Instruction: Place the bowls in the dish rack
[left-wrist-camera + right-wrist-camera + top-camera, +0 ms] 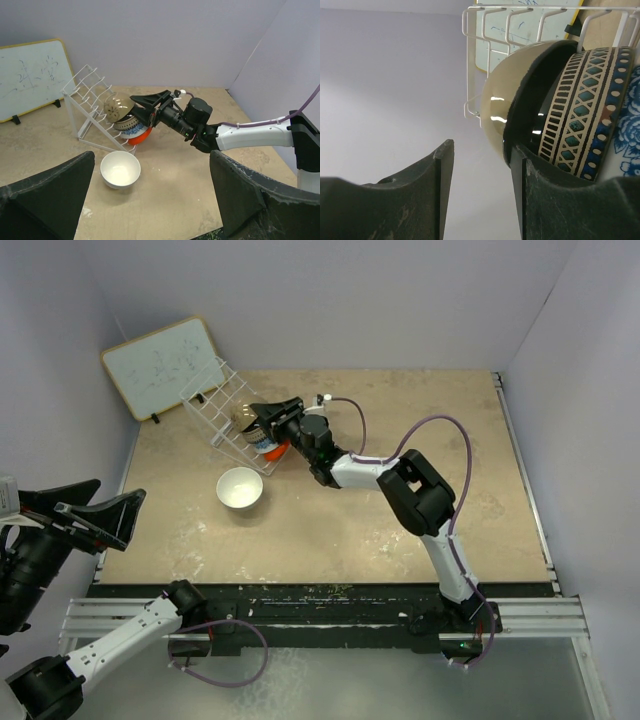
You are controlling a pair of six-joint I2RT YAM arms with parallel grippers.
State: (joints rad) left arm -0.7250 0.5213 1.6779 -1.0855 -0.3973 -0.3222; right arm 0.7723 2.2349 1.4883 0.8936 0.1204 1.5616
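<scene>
4 bowls sit stacked on edge, close against each other, in the lower end of the dish rack (85,100). Uppermost is a beige bowl (117,106) with its rounded outside facing up. A glossy black bowl (527,115) with a geometric band round its outside comes next, then a blue-and-white patterned bowl (590,100). An orange-red bowl (141,137) is lowest, at the rack's bottom edge. The white wire rack stands tilted on the far left part of the table (400,410), its grid slanting and its upper slots bare.

The right gripper (482,150) reaches across to the stack from the right, its arm stretched low over the table. Its jaws are partly apart, and in the wrist view only the wall shows in the gap between them, so it grips nothing. 1 of its fingers (560,200) lies right at the rim of the beige bowl. Whether it touches the rim cannot be told.

The 5th bowl, a plain white bowl (240,488), stands upright on the table just in front of the rack. It is apart from both the rack and the right gripper.

The left gripper (152,157) hangs at the near left edge of the table, well apart from the bowls. Its jaws are spread wide and hold nothing.

Behind the rack a wood-framed whiteboard (165,362) with faint scribbles leans against the wall at the far left corner.
</scene>
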